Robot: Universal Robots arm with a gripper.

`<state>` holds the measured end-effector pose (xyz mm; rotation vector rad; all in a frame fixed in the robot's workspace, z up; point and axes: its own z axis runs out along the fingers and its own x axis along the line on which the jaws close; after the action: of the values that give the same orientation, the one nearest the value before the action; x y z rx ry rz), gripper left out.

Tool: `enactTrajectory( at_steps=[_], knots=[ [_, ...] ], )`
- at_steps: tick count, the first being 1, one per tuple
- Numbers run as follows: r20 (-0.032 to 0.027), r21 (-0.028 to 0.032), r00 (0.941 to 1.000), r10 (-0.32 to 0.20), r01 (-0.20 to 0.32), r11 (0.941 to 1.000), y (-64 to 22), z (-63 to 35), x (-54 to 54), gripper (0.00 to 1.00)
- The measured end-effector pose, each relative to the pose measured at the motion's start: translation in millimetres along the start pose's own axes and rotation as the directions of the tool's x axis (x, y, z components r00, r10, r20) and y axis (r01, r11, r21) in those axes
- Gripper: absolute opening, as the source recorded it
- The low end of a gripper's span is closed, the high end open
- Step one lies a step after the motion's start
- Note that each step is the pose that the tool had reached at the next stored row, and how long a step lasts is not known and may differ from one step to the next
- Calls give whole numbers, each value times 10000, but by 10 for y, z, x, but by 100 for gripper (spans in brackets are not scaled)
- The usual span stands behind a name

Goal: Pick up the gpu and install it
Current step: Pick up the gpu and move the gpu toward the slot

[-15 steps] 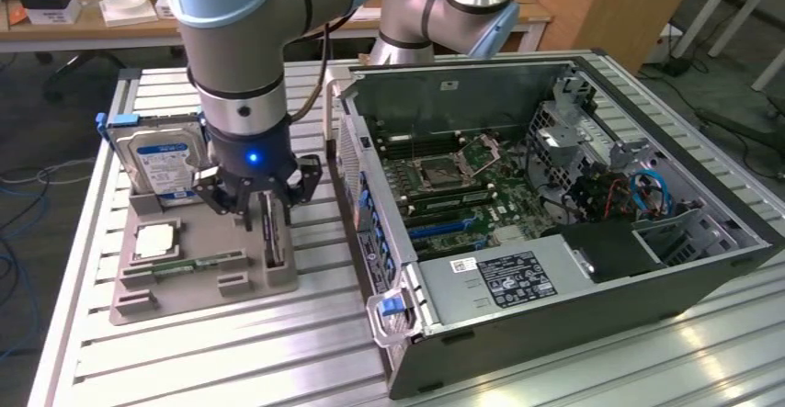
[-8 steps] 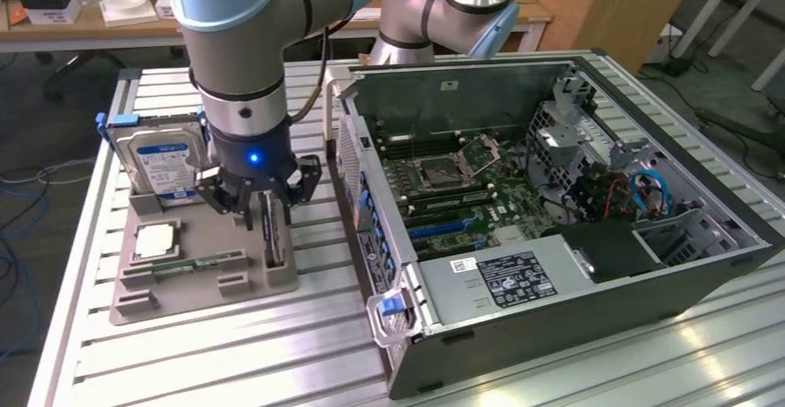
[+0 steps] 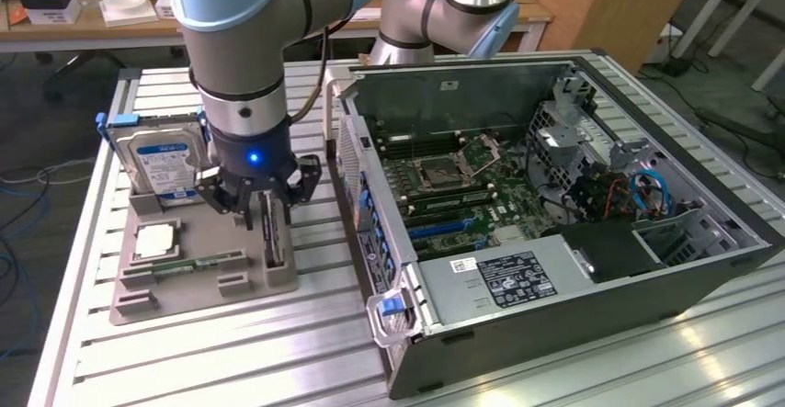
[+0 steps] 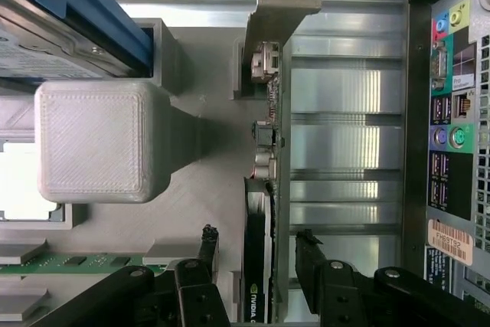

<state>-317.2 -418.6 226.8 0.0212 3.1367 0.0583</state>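
The claw (image 3: 272,212) is hovering with its fingers (image 4: 208,246) standing apart on either side of the gpu (image 4: 257,285), gripping nothing, while the card is sitting on edge in a slot of the grey holder (image 3: 184,301) on the slatted tabletop (image 3: 245,361), beside the open computer case (image 3: 552,278).

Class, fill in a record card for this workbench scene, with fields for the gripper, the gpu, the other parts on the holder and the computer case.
gripper: open, low over the gpu, one finger on each side of the card
gpu: on edge in a slot of the grey holder, not lifted
other parts on holder: hard drive upright; processor lying flat; memory stick standing on edge
computer case: side open, motherboard exposed, at the exterior view's right of the holder
task state: gpu not yet installed
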Motion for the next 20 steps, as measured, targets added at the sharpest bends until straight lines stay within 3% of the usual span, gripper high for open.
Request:
enactTrajectory(
  at_steps=[11,12,13,16,20],
  knots=[
    [0,12,10000,-2,2,10000,41,1,0,51],
    [-1,12,10000,-2,2,10000,41,1,0,45],
    [-1,12,10000,-3,3,10000,41,1,0,45],
    [-1,13,10000,-3,3,10000,41,1,0,27],
    [-1,13,10000,-2,2,10000,41,1,0,26]
  ],
)
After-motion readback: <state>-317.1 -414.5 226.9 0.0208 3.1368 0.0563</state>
